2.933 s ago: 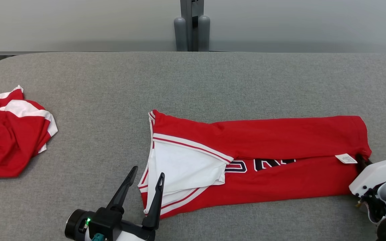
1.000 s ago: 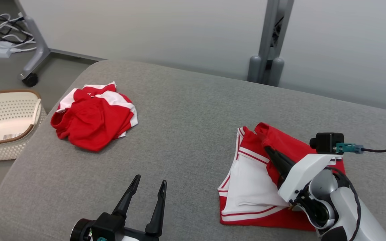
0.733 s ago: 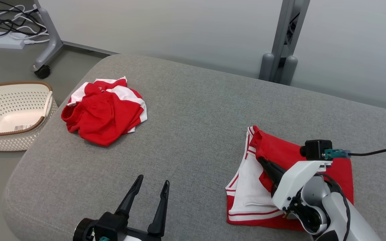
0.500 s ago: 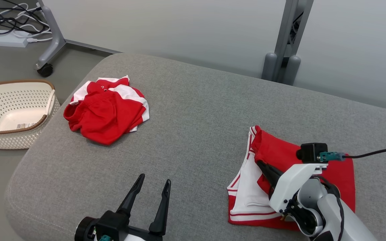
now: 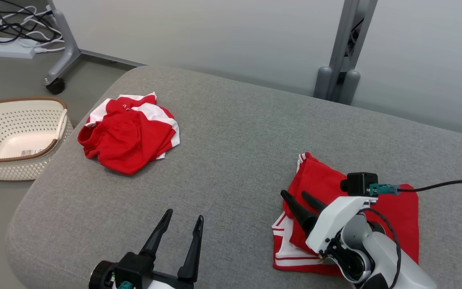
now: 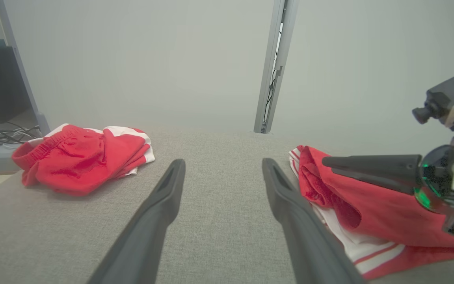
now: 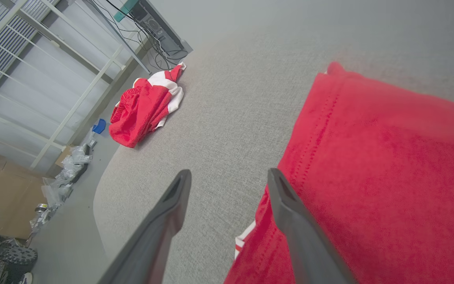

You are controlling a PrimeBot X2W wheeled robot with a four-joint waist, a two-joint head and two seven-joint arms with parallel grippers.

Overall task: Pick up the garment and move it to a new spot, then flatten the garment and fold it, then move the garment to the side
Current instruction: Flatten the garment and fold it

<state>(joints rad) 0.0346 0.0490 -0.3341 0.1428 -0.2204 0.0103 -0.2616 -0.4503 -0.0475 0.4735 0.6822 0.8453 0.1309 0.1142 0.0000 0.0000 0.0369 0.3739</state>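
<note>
Grey table (image 5: pixel 235 132) bears the garment (image 5: pixel 395 216), edge beneath parted jaws of right gripper (image 5: pixel 293 193)

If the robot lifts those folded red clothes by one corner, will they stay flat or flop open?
Probably flops open: the folded garment is soft cloth, its layers lying loose and wrinkled. Pushed, it may bunch up on the woven grey table.

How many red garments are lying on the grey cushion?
2. The folded garment lies at the right, beside the right gripper; the crumpled garment at the left, near the basket. None seems hidden.
</note>
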